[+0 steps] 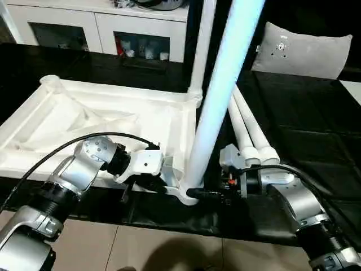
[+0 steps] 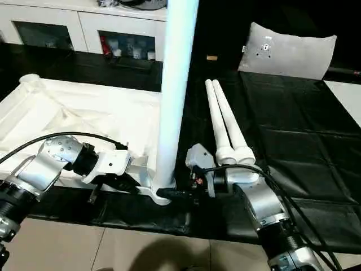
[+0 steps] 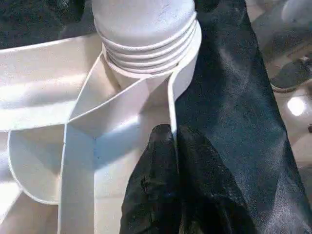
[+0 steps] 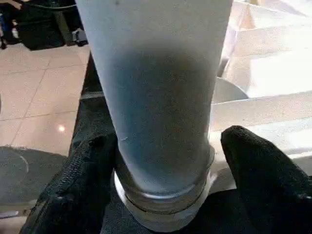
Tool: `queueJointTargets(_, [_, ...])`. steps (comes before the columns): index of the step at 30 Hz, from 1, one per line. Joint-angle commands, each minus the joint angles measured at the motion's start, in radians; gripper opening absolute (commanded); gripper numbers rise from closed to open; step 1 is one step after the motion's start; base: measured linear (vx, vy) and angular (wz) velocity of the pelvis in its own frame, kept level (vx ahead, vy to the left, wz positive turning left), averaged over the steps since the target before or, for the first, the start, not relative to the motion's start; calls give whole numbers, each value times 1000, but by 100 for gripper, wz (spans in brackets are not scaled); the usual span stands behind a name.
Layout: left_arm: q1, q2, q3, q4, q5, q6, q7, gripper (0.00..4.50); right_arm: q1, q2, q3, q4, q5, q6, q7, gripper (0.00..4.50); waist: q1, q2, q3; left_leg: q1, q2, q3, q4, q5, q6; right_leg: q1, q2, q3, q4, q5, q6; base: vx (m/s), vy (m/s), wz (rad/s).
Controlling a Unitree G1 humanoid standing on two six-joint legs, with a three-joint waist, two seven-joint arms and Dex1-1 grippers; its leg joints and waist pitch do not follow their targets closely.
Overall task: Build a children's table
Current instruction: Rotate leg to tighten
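Underside up, the white table top [image 1: 107, 121] lies on a black mat [image 1: 304, 130], its ribs and round corner sockets showing. At its near right corner, about 5 o'clock from the top's middle, one white leg [image 1: 223, 84] stands upright in the socket, its ribbed base seated in the ring. A second leg [image 1: 202, 53] stands upright in the far right corner, at about 1 o'clock from the middle. Two more legs [image 2: 225, 121] lie side by side on the mat, touching each other, at 3 o'clock of the standing near leg, pointing away toward a grey-white pillow [image 1: 302, 51]. A white cabinet [image 1: 101, 28] with glass doors stands at 12 o'clock beyond the top.

The left gripper [image 3: 170, 141] is pinched closed on the thin rim wall of the table top, just beside the near corner socket; one black finger [image 3: 151, 185] sits on each side of the wall. The right gripper [image 4: 163, 161] reaches in from 3 o'clock at the foot of the near leg, its two fingers [image 4: 263, 165] spread wide with the leg's base between them, the left one against the leg and the right one a little clear of it.
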Motion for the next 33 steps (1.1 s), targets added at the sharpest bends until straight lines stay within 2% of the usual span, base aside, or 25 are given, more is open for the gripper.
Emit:
queueJointTargets(1, [-27,-3,-25,-4,2,-39,-47,0,-11,-6,8,12,-9,11,4,326,-1,-1,-71,-2,13,14,-68,-151,41,61,-73,42,-71,-270,-178,0,0,0])
queueJointTargets(3, [-29,-5,-25,1,1,-41,-49,0,-12,-5,13,14,-9,14,6,294,0,0,-71,-1,14,13,-68,-154,36,61,-74,42,-72,-289,-172,0,0,0])
queueJointTargets(8, [-29,-13,-25,14,2,-51,-50,0,-11,0,24,15,-10,16,10,270,1,0,-70,-1,14,13,-68,-154,34,60,-74,42,-73,-300,-164,0,0,0])
queueJointTargets(12, [-24,-16,-20,16,-4,-44,-40,0,-4,2,28,4,-3,29,11,267,1,0,-69,0,15,12,-69,-162,32,59,-73,42,-73,-297,-167,0,0,0])
queueJointTargets(13, [-13,-21,-7,3,-16,-21,-25,0,5,7,25,-5,5,38,4,266,1,3,-69,1,14,12,-70,-166,32,59,-73,42,-74,-296,-169,0,0,0])
queueJointTargets(15, [-7,-24,0,-7,-22,-3,-14,0,11,12,23,-12,10,47,-3,264,0,1,-68,-1,15,12,-70,-167,31,59,-72,42,-74,-294,-170,0,0,0])
queueJointTargets(16, [6,-32,15,-29,-32,36,12,0,23,22,17,-29,21,69,-22,264,2,5,-68,0,15,12,-70,-169,27,59,-74,42,-73,-299,-171,0,0,0])
queueJointTargets(17, [9,-36,20,-37,-34,52,23,0,27,26,15,-34,25,78,-28,263,1,4,-67,0,15,12,-71,-174,26,59,-73,43,-75,-303,-170,0,0,0])
queueJointTargets(18, [26,-54,40,-72,-44,127,69,0,45,44,8,-59,40,119,-57,263,2,2,-69,0,16,12,-70,-172,25,60,-74,42,-74,-303,-169,0,0,0])
queueJointTargets(20, [43,-84,65,-112,-48,214,142,0,57,85,-13,-72,52,171,-130,263,0,4,-63,4,15,11,-74,-200,18,54,-71,40,-81,-361,-159,0,0,0])
queueJointTargets(22, [57,-122,88,-155,-45,294,221,0,61,143,-34,-64,49,190,-225,262,-5,4,-60,2,15,10,-76,-218,6,53,-71,39,-82,-392,-154,0,0,0])
queueJointTargets(23, [61,-140,94,-174,-39,325,255,0,60,167,-42,-57,43,189,-267,261,-7,3,-60,6,11,8,-75,-239,2,50,-73,37,-90,-447,-136,0,0,0])
queueJointTargets(24, [60,-175,104,-192,-26,376,313,0,57,204,-53,-45,41,188,-319,261,-11,0,-60,3,12,6,-76,-241,-2,52,-74,37,-89,-460,-128,0,0,0])
queueJointTargets(25, [58,-198,111,-202,-17,410,350,0,54,227,-60,-37,41,188,-351,261,-22,0,-60,-2,10,5,-74,-228,-3,53,-74,36,-93,-475,-113,0,0,0])
queueJointTargets(26, [56,-213,114,-209,-10,432,375,0,51,243,-65,-31,40,192,-376,261,-24,-1,-60,-4,7,5,-73,-228,2,54,-74,34,-96,-487,-107,0,0,0])
queueJointTargets(27, [52,-234,117,-216,-1,461,407,0,44,266,-72,-19,31,194,-419,259,-28,-5,-62,-5,8,5,-73,-210,6,54,-74,36,-93,-473,-103,0,0,0])
queueJointTargets(29, [47,-289,126,-229,20,532,481,0,25,315,-85,14,2,182,-512,257,-32,-3,-63,-4,6,7,-70,-201,15,50,-71,37,-95,-452,-112,0,0,0])
queueJointTargets(31, [32,-353,145,-228,45,609,589,0,-2,378,-119,61,-24,179,-639,256,-41,-2,-65,-7,4,9,-67,-179,13,51,-69,37,-90,-410,-126,0,0,0])
queueJointTargets(33, [1,-420,180,-192,64,638,714,0,-41,437,-173,120,-31,176,-775,256,-45,-1,-67,-9,4,9,-67,-163,12,53,-66,38,-86,-369,-134,0,0,0])
